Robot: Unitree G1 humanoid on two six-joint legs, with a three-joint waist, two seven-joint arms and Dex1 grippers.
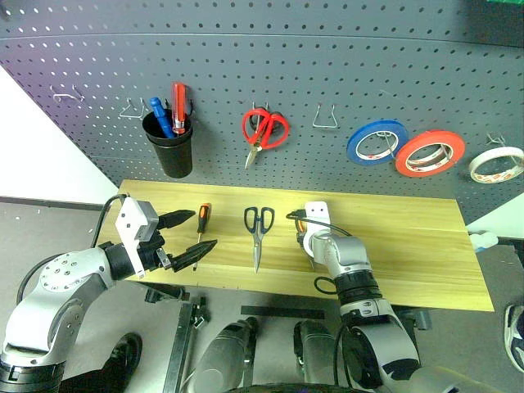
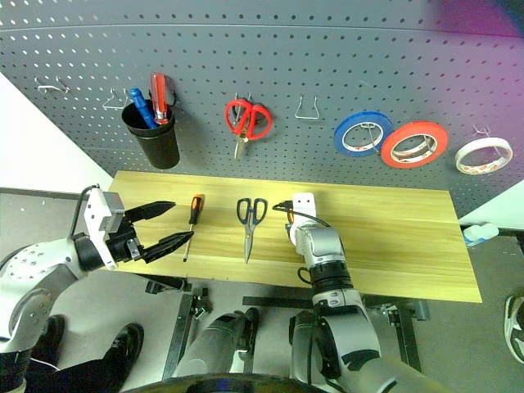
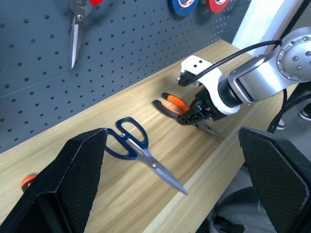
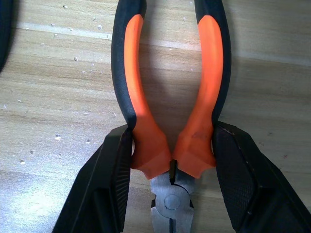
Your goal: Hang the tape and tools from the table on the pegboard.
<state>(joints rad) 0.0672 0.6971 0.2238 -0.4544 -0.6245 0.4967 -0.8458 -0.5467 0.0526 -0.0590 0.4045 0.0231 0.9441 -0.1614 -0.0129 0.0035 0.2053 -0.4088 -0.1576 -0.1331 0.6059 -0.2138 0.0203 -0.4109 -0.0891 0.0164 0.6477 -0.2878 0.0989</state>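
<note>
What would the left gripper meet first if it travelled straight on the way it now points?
Probably the right gripper at the pliers; the left gripper, jaws open, aims over the dark-handled scissors on the table toward the pliers, though depth is unclear.

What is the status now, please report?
Right gripper closed around the pliers on the table. Left gripper open, empty. Scissors and screwdriver lie on the table. Nothing in the way.

- A workshop corner or robot test bench: a dark grey pegboard (image 1: 270, 74) with rows of holes and metal hooks fills the wall at 12 o'clock.
- On it hang red-looped scissors (image 1: 264, 131), tape rolls (image 1: 430, 153) (blue, red-orange, whitish) and a black cup (image 1: 170, 146) of screwdrivers.
- A plank-grain wooden table (image 1: 409, 246) on a black frame stands before it.
</note>
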